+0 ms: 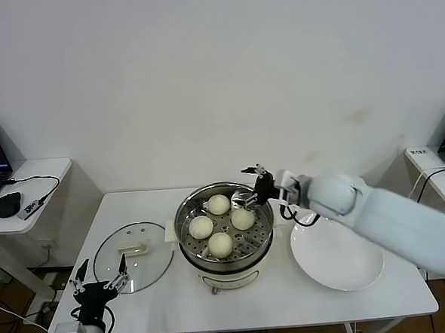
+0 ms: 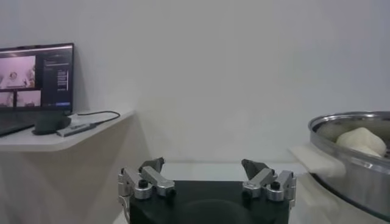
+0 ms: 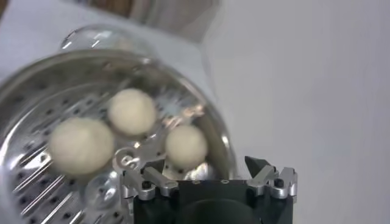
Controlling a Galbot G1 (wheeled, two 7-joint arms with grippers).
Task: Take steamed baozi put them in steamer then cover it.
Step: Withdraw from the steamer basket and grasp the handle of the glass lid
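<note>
The steamer (image 1: pixel 225 258) stands mid-table with several cream-white baozi (image 1: pixel 219 204) on its perforated tray. My right gripper (image 1: pixel 255 185) hovers open and empty just above the pot's far right rim. In the right wrist view it (image 3: pixel 207 167) is spread wide over the tray, with three baozi (image 3: pixel 131 111) in sight. The glass cover (image 1: pixel 133 256) lies flat on the table left of the pot, its cream handle up. My left gripper (image 1: pixel 101 283) is open and empty, raised well above the table's front left corner. In the left wrist view it (image 2: pixel 203 167) faces the back wall, with the steamer at the right edge.
An empty white plate (image 1: pixel 336 258) lies right of the steamer, under my right forearm. A side table with a laptop and mouse (image 1: pixel 9 204) stands at the far left, and another side table (image 1: pixel 434 169) at the far right. The wall is close behind.
</note>
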